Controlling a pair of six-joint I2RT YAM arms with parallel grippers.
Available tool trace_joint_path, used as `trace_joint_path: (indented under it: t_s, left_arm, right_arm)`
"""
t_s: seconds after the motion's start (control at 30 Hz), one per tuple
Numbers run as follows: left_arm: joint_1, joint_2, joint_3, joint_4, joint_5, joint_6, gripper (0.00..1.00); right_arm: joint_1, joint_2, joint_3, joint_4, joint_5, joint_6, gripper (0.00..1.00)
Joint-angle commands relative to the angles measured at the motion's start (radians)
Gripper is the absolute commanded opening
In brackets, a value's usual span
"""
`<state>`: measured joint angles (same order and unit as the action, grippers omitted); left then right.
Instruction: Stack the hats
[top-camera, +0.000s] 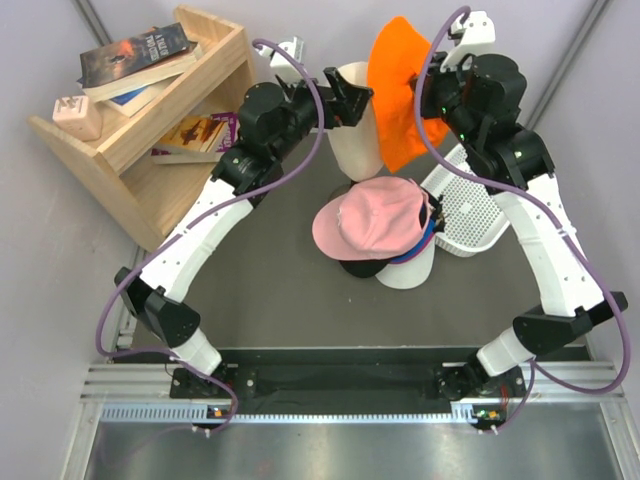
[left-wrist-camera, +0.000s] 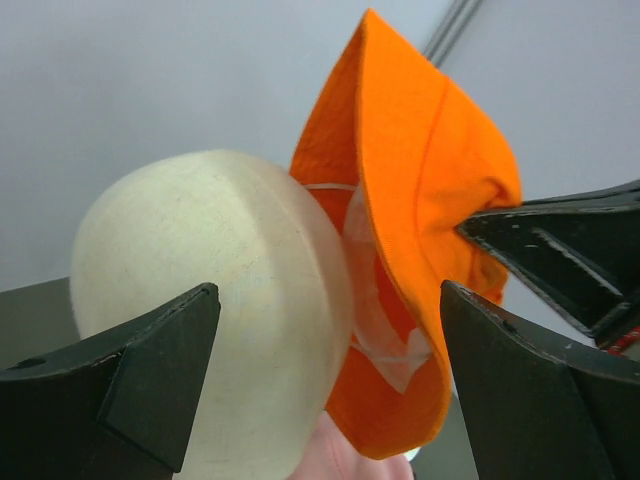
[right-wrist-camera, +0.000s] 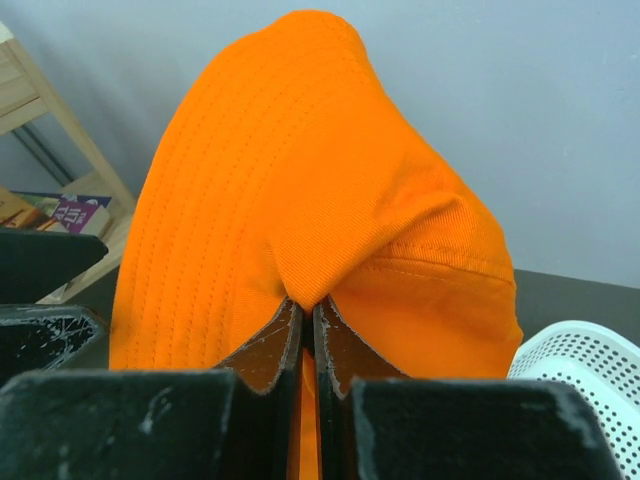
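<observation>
My right gripper (top-camera: 418, 100) (right-wrist-camera: 308, 305) is shut on a fold of the orange bucket hat (top-camera: 400, 95) (right-wrist-camera: 300, 150) and holds it in the air, just right of the cream mannequin head (top-camera: 355, 130). My left gripper (top-camera: 358, 100) (left-wrist-camera: 330, 295) is open, its jaws standing either side of the head (left-wrist-camera: 210, 300) and the lower edge of the orange hat (left-wrist-camera: 420, 200), touching neither. A light pink cap (top-camera: 375, 215) tops a pile of hats at centre; blue (top-camera: 425, 245) and black (top-camera: 362, 268) edges show beneath it, and a white piece (top-camera: 405, 272) at the bottom.
A white slatted basket (top-camera: 468, 215) (right-wrist-camera: 580, 370) lies right of the pile, under the right arm. A wooden shelf (top-camera: 130, 150) with books (top-camera: 135, 55) stands at the far left.
</observation>
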<state>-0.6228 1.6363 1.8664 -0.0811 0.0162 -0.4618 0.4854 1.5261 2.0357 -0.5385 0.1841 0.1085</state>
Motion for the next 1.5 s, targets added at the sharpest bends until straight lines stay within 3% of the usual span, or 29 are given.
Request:
trace_joint_path:
  t_s: [0.0, 0.23, 0.47, 0.57, 0.6, 0.67, 0.7, 0.8, 0.83, 0.9, 0.93, 1.03, 1.2, 1.47]
  left_arm:
    - [-0.003, -0.043, -0.003, 0.161, 0.108, -0.049, 0.94]
    - [-0.005, 0.028, 0.043, 0.147, 0.149, -0.095, 0.9]
    - [-0.005, 0.1, 0.114, 0.148, 0.229, -0.143, 0.71]
    - [-0.005, 0.12, 0.119, 0.184, 0.255, -0.176, 0.37]
    - [-0.005, 0.123, 0.119, 0.182, 0.245, -0.184, 0.18]
    - [-0.002, 0.125, 0.117, 0.175, 0.205, -0.184, 0.02]
    - [0.0, 0.129, 0.117, 0.173, 0.193, -0.179, 0.0]
    - [0.021, 0.146, 0.145, 0.182, 0.182, -0.202, 0.0]
    - [0.038, 0.152, 0.149, 0.191, 0.185, -0.216, 0.0]
    - [0.061, 0.174, 0.177, 0.22, 0.206, -0.274, 0.0]
    - [0.083, 0.18, 0.188, 0.224, 0.211, -0.29, 0.0]
    - [0.115, 0.189, 0.206, 0.256, 0.203, -0.333, 0.0]
    - [0.153, 0.171, 0.18, 0.288, 0.191, -0.397, 0.0]
    - [0.198, 0.031, -0.116, 0.351, 0.124, -0.479, 0.0]
  right_arm:
    - [0.028, -0.007, 0.012, 0.077, 0.026, 0.008, 0.0]
    - [0.048, -0.004, 0.024, 0.091, 0.04, -0.003, 0.0]
    - [0.051, -0.012, 0.026, 0.101, 0.046, -0.006, 0.0]
    - [0.053, -0.015, 0.021, 0.104, 0.064, -0.013, 0.0]
    - [0.053, -0.018, 0.017, 0.109, 0.075, -0.016, 0.0]
    - [0.055, -0.029, -0.002, 0.129, 0.09, -0.026, 0.0]
    - [0.055, -0.033, -0.006, 0.136, 0.103, -0.027, 0.02]
    - [0.056, -0.053, -0.031, 0.166, 0.129, -0.043, 0.2]
    - [0.056, -0.058, -0.044, 0.173, 0.135, -0.049, 0.38]
    - [0.058, -0.067, -0.054, 0.187, 0.149, -0.058, 0.57]
    - [0.056, -0.067, -0.058, 0.187, 0.15, -0.064, 0.72]
    - [0.058, -0.072, -0.075, 0.189, 0.169, -0.07, 0.89]
    - [0.056, -0.099, -0.124, 0.218, 0.196, -0.073, 0.94]
    - [0.058, -0.106, -0.15, 0.238, 0.224, -0.09, 0.98]
